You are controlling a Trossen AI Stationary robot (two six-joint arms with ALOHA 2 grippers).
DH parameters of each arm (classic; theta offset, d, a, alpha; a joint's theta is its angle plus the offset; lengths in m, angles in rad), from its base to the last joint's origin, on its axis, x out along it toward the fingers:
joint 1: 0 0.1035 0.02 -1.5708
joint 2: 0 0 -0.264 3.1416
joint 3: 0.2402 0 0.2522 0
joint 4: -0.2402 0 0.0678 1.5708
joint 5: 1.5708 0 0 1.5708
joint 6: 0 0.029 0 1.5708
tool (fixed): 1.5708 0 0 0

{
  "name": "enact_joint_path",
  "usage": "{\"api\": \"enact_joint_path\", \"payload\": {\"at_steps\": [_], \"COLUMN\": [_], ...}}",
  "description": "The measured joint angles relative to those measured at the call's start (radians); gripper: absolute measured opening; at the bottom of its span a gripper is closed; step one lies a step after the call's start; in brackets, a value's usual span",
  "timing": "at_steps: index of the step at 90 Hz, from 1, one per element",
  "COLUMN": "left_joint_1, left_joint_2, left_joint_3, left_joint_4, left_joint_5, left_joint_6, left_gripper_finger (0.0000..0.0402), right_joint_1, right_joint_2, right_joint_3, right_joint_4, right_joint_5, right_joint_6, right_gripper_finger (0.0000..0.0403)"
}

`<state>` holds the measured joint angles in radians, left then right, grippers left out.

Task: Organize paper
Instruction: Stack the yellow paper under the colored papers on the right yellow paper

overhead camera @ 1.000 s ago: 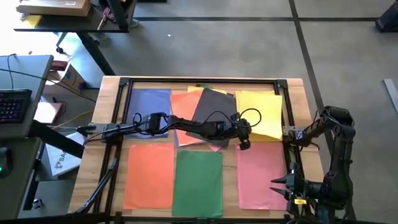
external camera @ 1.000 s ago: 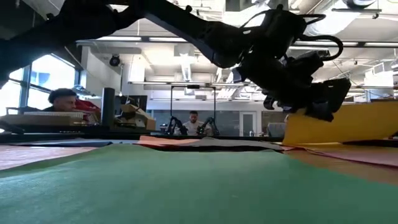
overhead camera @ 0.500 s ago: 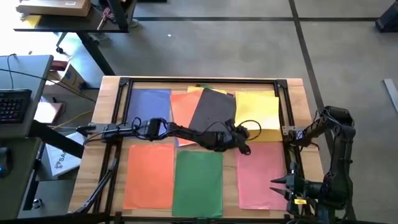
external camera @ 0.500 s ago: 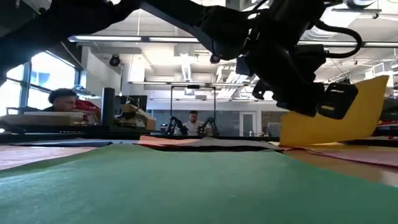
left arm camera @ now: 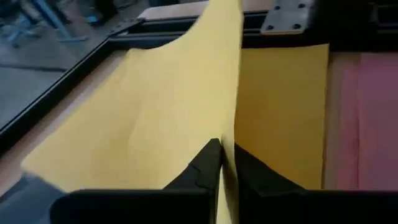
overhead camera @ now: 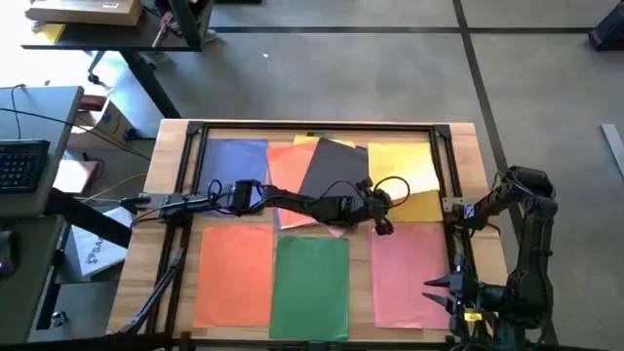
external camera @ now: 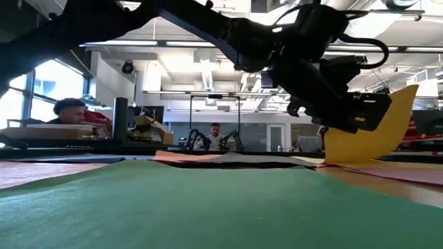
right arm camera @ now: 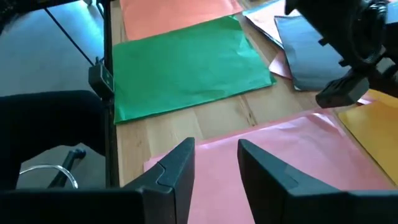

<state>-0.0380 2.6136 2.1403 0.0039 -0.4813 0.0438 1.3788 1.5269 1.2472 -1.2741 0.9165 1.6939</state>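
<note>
Wooden table (overhead camera: pixel 166 161) with black frame (overhead camera: pixel 317 127), keyboard (overhead camera: pixel 21 166) on grey desk, two seated people (external camera: pixel 69 109) beyond.

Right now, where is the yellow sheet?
High view: yellow sheet at the table's far right, beside the dark grey sheet; the left gripper pinches its lifted near edge.

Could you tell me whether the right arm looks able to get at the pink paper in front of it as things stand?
Probably yes: the right gripper hangs open just over the pink paper, whose near part lies bare; the left gripper, pinching the yellow paper, is farther off.
</note>
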Motion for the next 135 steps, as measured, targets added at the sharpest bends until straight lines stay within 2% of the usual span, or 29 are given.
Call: {"api": "enact_joint_path", "payload": {"at_steps": [15,27,53,72,80,86,98,111,128,135], "left_joint_1": [0.001,0.000,0.003,0.003,0.003,0.003,-0.008,-0.024,-0.029,-0.017], "left_joint_2": [0.000,0.000,0.000,0.000,0.000,0.000,0.000,0.000,0.000,0.000], "left_joint_3": [0.000,0.000,0.000,0.000,0.000,0.000,0.000,0.001,0.001,0.001], "left_joint_4": [0.037,0.044,0.009,-0.006,-0.003,-0.006,-0.005,0.000,0.003,0.020], "left_joint_5": [0.065,0.137,0.155,0.181,0.193,0.176,0.072,-0.045,-0.073,-0.024], "left_joint_6": [0.047,0.114,0.124,0.103,0.064,0.040,0.020,-0.002,-0.025,-0.009], "left_gripper_finger": [0.0002,0.0019,0.0074,0.0085,0.0079,0.0059,0.0007,0.0002,0.0000,0.0000], "right_joint_1": [0.000,0.000,0.000,0.000,0.000,0.000,0.000,0.000,0.000,0.000], "right_joint_2": [0.000,0.000,0.000,0.000,0.000,0.000,0.000,0.000,0.000,0.000], "right_joint_3": [0.000,0.000,0.000,0.000,0.000,0.000,0.000,0.000,0.000,0.000], "right_joint_4": [0.000,0.000,0.003,0.003,0.003,0.003,0.003,0.000,-0.001,-0.001], "right_joint_5": [0.000,-0.001,-0.003,-0.003,-0.003,-0.003,-0.003,-0.003,-0.003,-0.003], "right_joint_6": [0.000,0.000,0.000,0.000,0.000,0.000,0.000,0.000,0.000,0.000], "right_gripper_finger": [0.0107,0.0107,0.0107,0.0107,0.0107,0.0107,0.0107,0.0107,0.0107,0.0107]}}
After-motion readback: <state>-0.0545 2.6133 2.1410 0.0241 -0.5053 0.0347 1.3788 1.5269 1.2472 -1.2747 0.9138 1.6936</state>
